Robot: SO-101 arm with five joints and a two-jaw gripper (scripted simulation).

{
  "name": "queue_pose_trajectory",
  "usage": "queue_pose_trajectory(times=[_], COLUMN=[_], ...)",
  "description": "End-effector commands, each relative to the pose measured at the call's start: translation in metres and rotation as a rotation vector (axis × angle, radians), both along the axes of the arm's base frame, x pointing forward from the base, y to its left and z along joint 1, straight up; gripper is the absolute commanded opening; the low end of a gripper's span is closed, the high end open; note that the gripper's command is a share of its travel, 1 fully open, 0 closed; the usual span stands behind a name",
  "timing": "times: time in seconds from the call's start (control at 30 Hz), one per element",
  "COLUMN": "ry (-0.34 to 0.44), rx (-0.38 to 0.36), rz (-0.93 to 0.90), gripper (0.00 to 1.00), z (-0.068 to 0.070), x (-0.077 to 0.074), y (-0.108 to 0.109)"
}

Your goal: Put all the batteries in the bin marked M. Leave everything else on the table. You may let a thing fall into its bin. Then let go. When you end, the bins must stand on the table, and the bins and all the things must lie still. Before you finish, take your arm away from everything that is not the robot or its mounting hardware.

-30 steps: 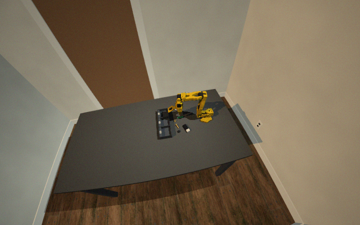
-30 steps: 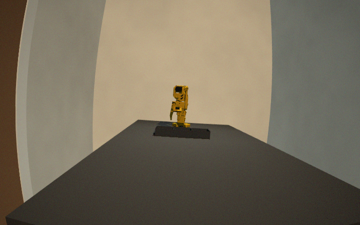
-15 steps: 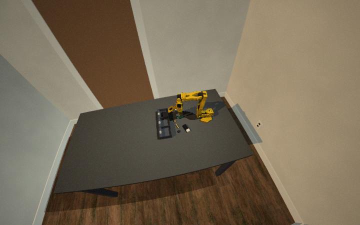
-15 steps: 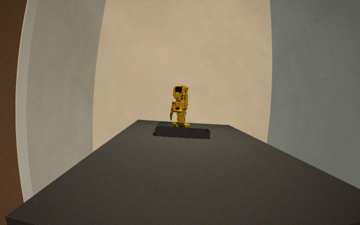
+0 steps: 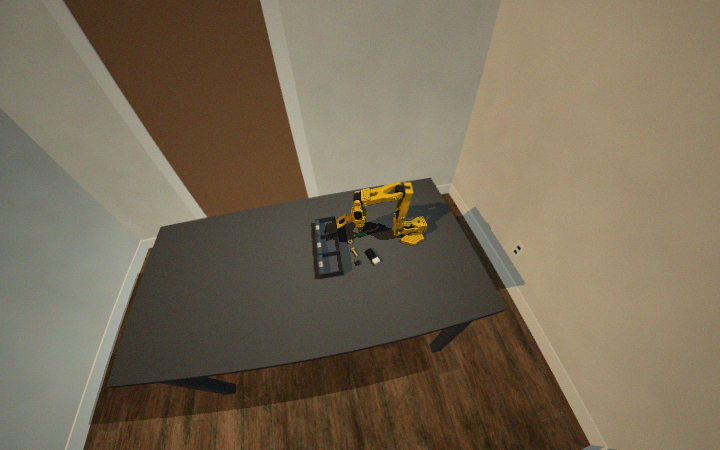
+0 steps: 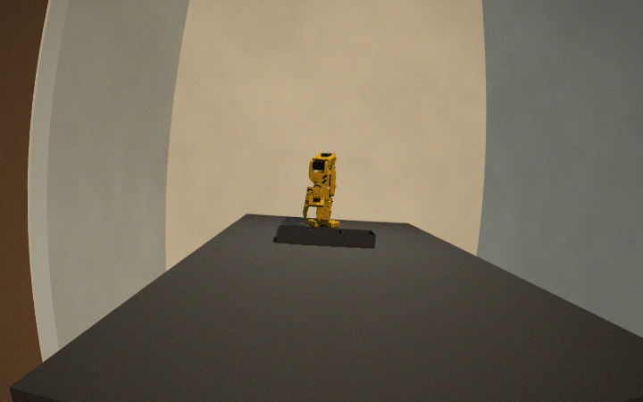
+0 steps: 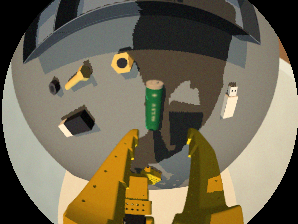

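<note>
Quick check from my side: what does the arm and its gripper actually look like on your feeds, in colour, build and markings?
The small yellow jointed arm is built of boxy plastic-looking links with black blocks at the joints, on a yellow base. In the exterior view its upper housing shows dark slots and a black top. The yellow gripper has two flat, tapering fingers with small holes. No cables or lettering can be made out.
</note>
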State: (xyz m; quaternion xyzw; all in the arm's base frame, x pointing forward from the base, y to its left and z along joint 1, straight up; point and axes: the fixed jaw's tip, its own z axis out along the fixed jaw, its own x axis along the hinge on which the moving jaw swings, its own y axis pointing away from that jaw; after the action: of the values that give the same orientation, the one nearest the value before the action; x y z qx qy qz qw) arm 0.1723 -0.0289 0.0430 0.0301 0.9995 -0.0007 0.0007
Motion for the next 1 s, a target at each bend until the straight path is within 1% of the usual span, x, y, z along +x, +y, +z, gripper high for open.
queue_pose_trajectory(times=[0.0, 0.27, 0.33, 0.6, 0.9, 0.93, 0.97], ry=[-0.030, -0.030, -0.030, -0.030, -0.030, -0.010, -0.010], rx=[-0.006, -0.006, -0.006, -0.006, -0.006, -0.001, -0.001], rz=[0.000, 0.000, 0.000, 0.000, 0.000, 0.000, 0.000], gripper=[0.21, 0.21, 0.21, 0.21, 0.21, 0.21, 0.21], z=[-0.004, -0.019, -0.019, -0.028, -0.029, -0.035, -0.035], x=[0.004, 0.004, 0.004, 0.003, 0.003, 0.001, 0.001], y=[-0.002, -0.002, -0.002, -0.002, -0.002, -0.001, -0.001])
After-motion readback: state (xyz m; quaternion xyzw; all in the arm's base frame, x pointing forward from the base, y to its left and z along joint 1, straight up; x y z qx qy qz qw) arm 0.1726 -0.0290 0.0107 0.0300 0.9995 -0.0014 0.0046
